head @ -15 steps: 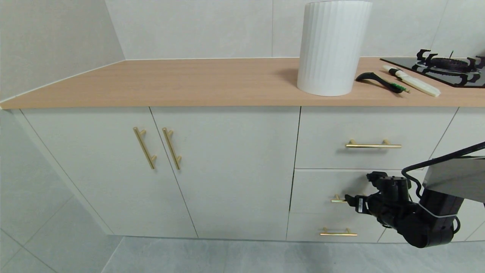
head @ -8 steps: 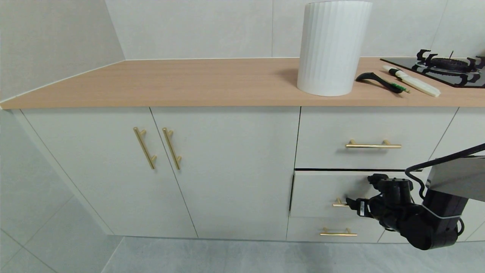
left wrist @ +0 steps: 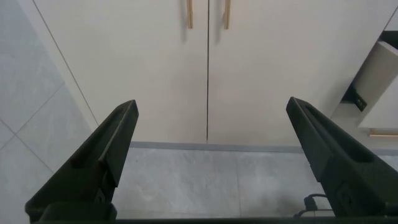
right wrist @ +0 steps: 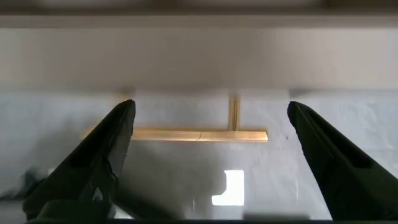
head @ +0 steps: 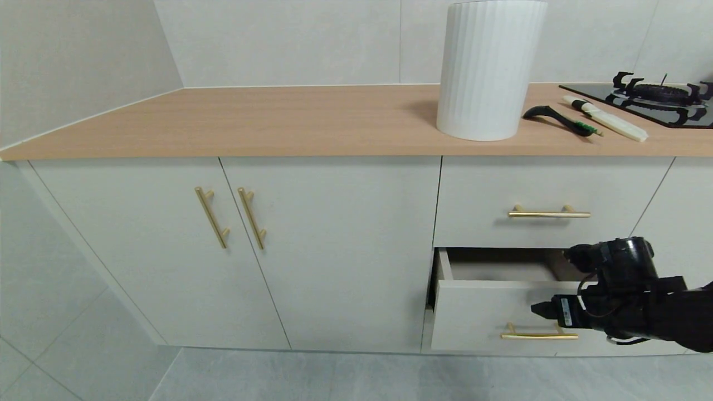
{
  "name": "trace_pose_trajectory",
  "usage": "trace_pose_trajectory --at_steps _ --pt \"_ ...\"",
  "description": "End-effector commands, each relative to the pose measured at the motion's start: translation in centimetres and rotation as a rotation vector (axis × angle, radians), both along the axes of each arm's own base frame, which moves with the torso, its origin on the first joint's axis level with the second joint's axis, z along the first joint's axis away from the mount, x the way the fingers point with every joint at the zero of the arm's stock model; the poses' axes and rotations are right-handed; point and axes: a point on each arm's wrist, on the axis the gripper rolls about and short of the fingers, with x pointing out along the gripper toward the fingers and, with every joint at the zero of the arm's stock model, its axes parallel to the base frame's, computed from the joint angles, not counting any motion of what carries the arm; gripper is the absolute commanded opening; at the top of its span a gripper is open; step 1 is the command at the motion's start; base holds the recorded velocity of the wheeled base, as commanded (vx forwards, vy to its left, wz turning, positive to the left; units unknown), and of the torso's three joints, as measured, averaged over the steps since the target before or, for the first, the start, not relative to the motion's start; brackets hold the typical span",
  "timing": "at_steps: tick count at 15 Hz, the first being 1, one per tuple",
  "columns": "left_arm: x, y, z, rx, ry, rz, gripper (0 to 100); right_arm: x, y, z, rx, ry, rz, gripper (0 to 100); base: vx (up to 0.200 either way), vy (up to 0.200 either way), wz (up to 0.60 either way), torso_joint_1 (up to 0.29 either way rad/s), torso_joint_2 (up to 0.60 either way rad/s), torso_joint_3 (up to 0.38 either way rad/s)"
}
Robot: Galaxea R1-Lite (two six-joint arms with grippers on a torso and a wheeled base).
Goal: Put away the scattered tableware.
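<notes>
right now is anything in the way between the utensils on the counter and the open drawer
Nothing on the counter does: the black ladle and knife lie above the open drawer, the white canister beside them, not in front. The right end effector is at the drawer's front, its wrist crossing the opening's right end in the head view.

Matt wood-grain countertop (head: pixel 278 120), shiny brass-coloured drawer handle (head: pixel 523 336).
</notes>
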Motion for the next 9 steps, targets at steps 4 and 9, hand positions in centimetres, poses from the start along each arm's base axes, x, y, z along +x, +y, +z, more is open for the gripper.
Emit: trace_pose_trajectory --at_steps 4,9 --pt "0.0 0.0 0.0 0.0 0.0 0.001 100 -3.3 2.0 6.0 0.029 -0.171 0.105 100 0.0 0.0 0.0 0.0 0.0 0.0" --pt "0.0 0.0 0.0 0.0 0.0 0.001 100 -1.7 2.4 3.5 0.024 -0.184 0.095 100 0.0 0.0 0.0 0.0 0.0 0.0"
